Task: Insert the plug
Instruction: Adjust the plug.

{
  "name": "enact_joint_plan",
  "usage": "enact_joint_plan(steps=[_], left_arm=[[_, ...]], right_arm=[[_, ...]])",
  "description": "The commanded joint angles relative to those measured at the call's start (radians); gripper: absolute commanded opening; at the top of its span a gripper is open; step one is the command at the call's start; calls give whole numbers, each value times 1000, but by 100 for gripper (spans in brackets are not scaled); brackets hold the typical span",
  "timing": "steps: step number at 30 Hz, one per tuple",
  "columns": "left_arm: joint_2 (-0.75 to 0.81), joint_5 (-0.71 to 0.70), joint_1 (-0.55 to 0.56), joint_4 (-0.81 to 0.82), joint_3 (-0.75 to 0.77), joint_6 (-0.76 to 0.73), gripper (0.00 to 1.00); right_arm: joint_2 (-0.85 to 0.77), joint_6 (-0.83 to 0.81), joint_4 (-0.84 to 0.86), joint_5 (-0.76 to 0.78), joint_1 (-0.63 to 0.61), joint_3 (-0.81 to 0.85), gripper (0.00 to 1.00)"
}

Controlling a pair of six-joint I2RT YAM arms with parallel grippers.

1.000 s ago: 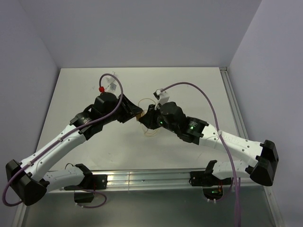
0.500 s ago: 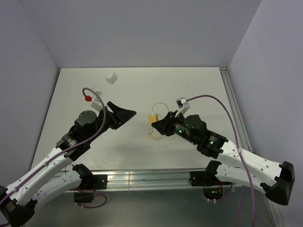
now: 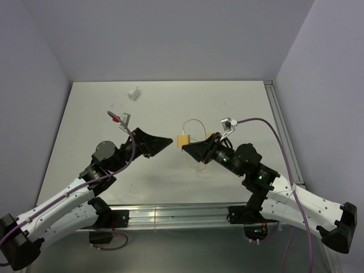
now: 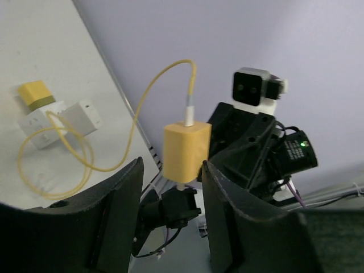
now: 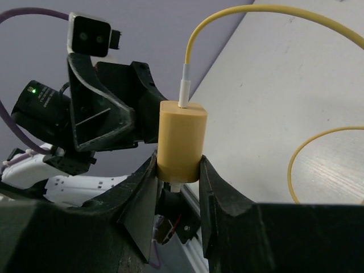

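Sitting clamped in R gripper (image 5: 178, 168): yellow plug (image 5: 182, 136)

Plug (image 5: 182, 139) — smooth, matt yellow plastic; table (image 3: 239, 96) — matt white.

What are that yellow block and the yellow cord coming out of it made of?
Yellow block: looks like hard plastic, matte, smooth faces with rounded edges. Yellow cord: probably rubbery plastic sheathing, since it bends in loose loops.

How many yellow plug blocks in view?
2. First block clamped in the right gripper; second block on the table by the white adapter. Others may be hidden.
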State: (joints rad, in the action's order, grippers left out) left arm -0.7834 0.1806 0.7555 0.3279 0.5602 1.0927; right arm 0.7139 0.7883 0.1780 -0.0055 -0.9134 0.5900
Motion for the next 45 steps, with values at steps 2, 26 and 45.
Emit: enact_joint_plan(steps=[2, 26, 45], left_arm=[[0, 19, 27, 166, 9, -25, 51], [-93, 37, 79, 218, 32, 7, 50], [-114, 94, 85, 309, 24, 79, 6]], right_arm=[[-8, 48, 126, -10, 4, -25, 0], [-7, 135, 253, -10, 4, -59, 0], [41, 129, 253, -47, 7, -41, 2]])
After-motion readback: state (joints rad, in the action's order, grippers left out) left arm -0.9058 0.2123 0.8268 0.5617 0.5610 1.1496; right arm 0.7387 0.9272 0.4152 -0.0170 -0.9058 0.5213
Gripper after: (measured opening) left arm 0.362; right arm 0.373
